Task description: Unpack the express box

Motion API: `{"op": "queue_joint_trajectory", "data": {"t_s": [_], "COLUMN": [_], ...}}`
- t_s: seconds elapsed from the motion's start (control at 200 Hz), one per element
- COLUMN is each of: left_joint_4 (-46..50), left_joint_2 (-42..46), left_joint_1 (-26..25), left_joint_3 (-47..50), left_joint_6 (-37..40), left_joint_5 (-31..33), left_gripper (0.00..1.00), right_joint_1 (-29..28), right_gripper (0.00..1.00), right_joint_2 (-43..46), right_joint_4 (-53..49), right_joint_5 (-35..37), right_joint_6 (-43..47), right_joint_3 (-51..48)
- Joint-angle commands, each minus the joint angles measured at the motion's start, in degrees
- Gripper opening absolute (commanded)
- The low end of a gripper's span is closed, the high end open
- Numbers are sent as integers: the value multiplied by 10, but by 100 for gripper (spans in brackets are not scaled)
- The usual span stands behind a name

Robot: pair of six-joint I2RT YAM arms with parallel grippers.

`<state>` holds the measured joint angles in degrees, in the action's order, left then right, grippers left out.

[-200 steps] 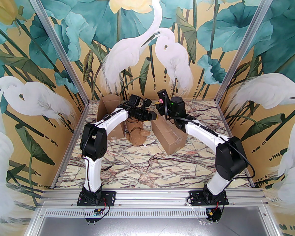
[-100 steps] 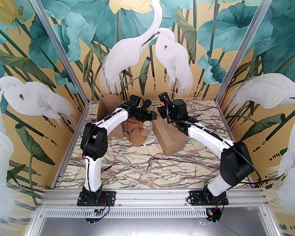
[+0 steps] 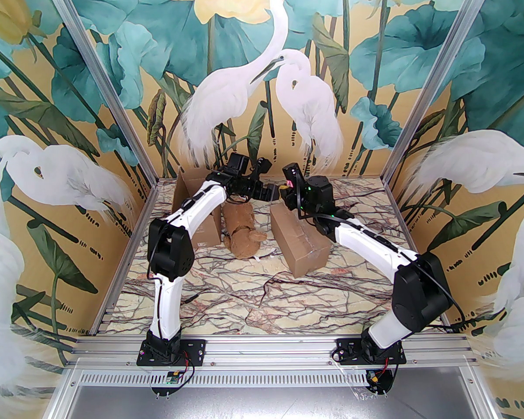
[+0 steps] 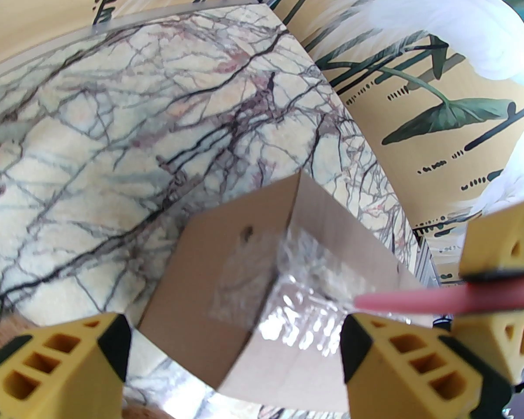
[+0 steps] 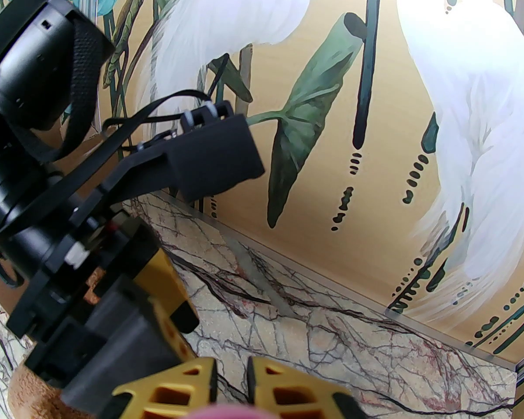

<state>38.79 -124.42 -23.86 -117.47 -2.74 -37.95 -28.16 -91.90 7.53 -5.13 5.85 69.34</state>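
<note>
The express box [image 3: 301, 240], a brown carton with crumpled clear tape, lies right of centre and shows close up in the left wrist view [image 4: 227, 277]. A brown plush toy [image 3: 242, 234] lies on the marble to its left, with its edge visible in the right wrist view [image 5: 26, 391]. My left gripper [image 3: 271, 193] hovers open above the toy's far end, its yellow fingers [image 4: 56, 365] wide apart with nothing between them. My right gripper [image 3: 286, 187] is just beside it, shut on a flat pink tool [image 4: 419, 301] whose end also shows at the frame's bottom [image 5: 227, 413].
A second cardboard box [image 3: 196, 207] with a raised flap stands at the back left, partly behind my left arm. The painted back wall [image 3: 262, 103] is close behind both grippers. Bare marble tabletop [image 3: 266, 295] stretches toward the near edge.
My left gripper has lifted up and back off the plush toy while its fingers spread wider. The right gripper shifted slightly, still holding the pink tool.
</note>
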Motion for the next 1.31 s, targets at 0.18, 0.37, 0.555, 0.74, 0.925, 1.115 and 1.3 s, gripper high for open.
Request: {"op": "queue_joint_trajectory", "data": {"t_s": [0.18, 0.37, 0.555, 0.74, 0.925, 1.115, 1.3], "left_joint_4": [-2, -13, -15, -20, -15, -9, -2], "left_joint_2": [-53, -61, -69, -69, -72, -77, -76], "left_joint_1": [-14, -13, 0, 4, 7, 9, 11], "left_joint_3": [-4, 18, 29, 42, 47, 46, 51], "left_joint_6": [7, -6, -51, -73, -85, -95, -97], "left_joint_5": [-48, -26, 6, 19, 42, 54, 59], "left_gripper": [84, 82, 76, 73, 70, 69, 67], "right_joint_1": [-6, -5, -7, -10, -20, -23, -24], "right_gripper": [0, 0, 0, 0, 0, 0, 0], "right_joint_2": [-5, -3, 9, 23, 35, 51, 65], "right_joint_4": [-29, -36, -57, -87, -103, -124, -135], "right_joint_5": [-16, -14, 11, 44, 58, 73, 75], "right_joint_6": [-16, -28, -67, -99, -112, -134, -143], "right_joint_3": [-5, -7, -14, -21, -36, -42, -53]}}
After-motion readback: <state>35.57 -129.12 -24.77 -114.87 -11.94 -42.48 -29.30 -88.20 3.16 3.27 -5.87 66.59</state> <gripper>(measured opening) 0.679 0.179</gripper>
